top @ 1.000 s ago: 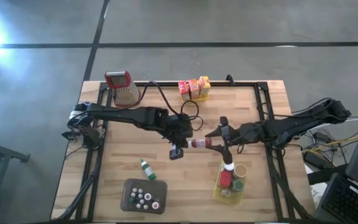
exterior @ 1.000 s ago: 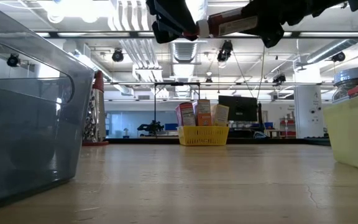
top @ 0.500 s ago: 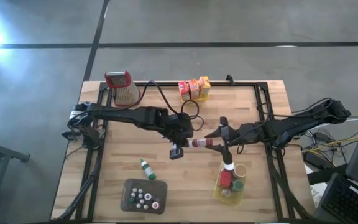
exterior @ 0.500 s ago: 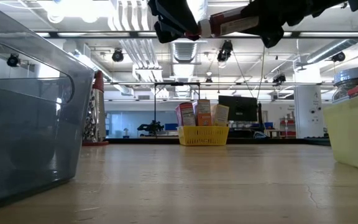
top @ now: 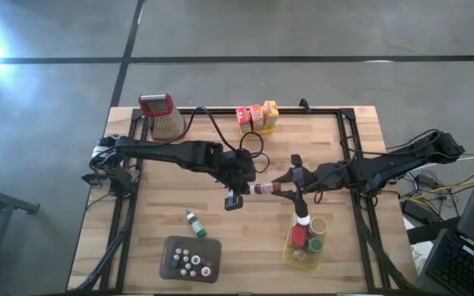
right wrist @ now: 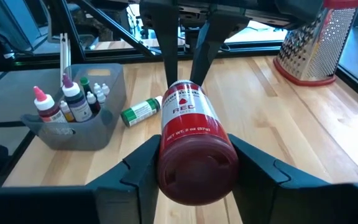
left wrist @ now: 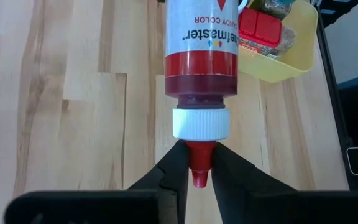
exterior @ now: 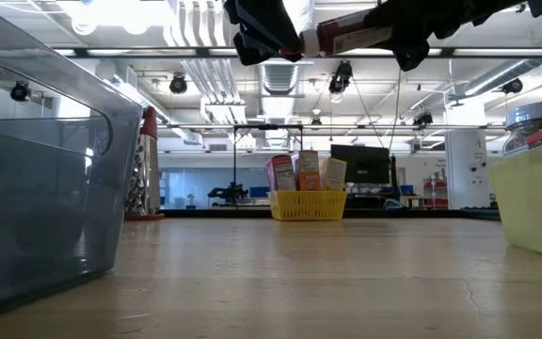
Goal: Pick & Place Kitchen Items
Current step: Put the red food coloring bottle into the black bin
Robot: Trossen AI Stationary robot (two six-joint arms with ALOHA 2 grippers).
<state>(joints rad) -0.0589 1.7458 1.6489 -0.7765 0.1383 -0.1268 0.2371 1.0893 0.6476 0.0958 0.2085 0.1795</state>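
A small red bottle (top: 263, 189) with a white collar and a red nozzle hangs level over the middle of the table, between my two grippers. My left gripper (left wrist: 196, 169) comes from the table's left and is shut on its nozzle. My right gripper (right wrist: 197, 171) comes from the table's right and has the bottle's bottom end (right wrist: 197, 168) between its fingers. The low view shows the bottle (exterior: 356, 36) high above the tabletop. A green-capped bottle (top: 192, 222) lies on its side on the table, nearer the front. My left gripper pinches the red nozzle tip (left wrist: 197, 163) between its two fingertips, coming from the table's left and slanting down. The bottle points away in line with the fingers, clear of the table. My right gripper holds the bottle's body near its bottom end (right wrist: 166, 155), one finger on each side. The fingers reach in about level from the table's right and lie along the bottle. The bottle is lifted clear and lies level.
A grey tray (top: 171, 247) of tiny bottles stands near the front left. A yellow basket (top: 290, 255) with jars sits at the front right, another yellow basket (exterior: 309, 205) with boxes at the far edge. A metal grater (top: 164, 117) stands at the far left.
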